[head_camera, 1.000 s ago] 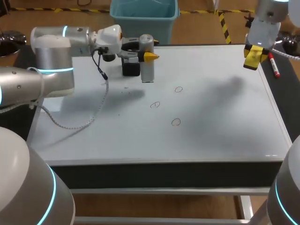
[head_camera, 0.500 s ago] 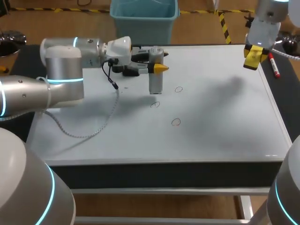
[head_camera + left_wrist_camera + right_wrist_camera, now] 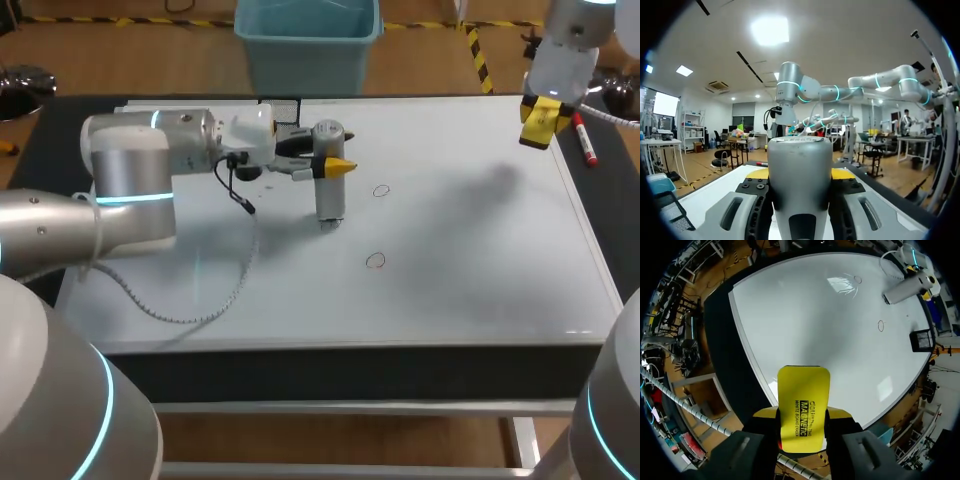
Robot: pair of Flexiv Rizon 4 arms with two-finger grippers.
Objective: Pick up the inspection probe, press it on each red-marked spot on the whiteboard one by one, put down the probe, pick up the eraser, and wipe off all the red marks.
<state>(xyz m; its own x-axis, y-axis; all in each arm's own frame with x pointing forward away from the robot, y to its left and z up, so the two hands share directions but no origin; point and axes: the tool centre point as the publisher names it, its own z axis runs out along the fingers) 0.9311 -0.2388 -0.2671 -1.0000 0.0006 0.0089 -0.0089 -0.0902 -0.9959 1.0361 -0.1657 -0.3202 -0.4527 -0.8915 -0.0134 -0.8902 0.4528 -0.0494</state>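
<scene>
Silver arms (image 3: 130,160), cyan rings (image 3: 128,199), yellow-tipped fingers (image 3: 342,166)

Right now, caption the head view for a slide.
Left gripper stands probe upright on whiteboard near two red circles; right gripper holds eraser.

bright overhd light; soft shadows & glare patches on whiteboard (image 3: 480,290).
</scene>
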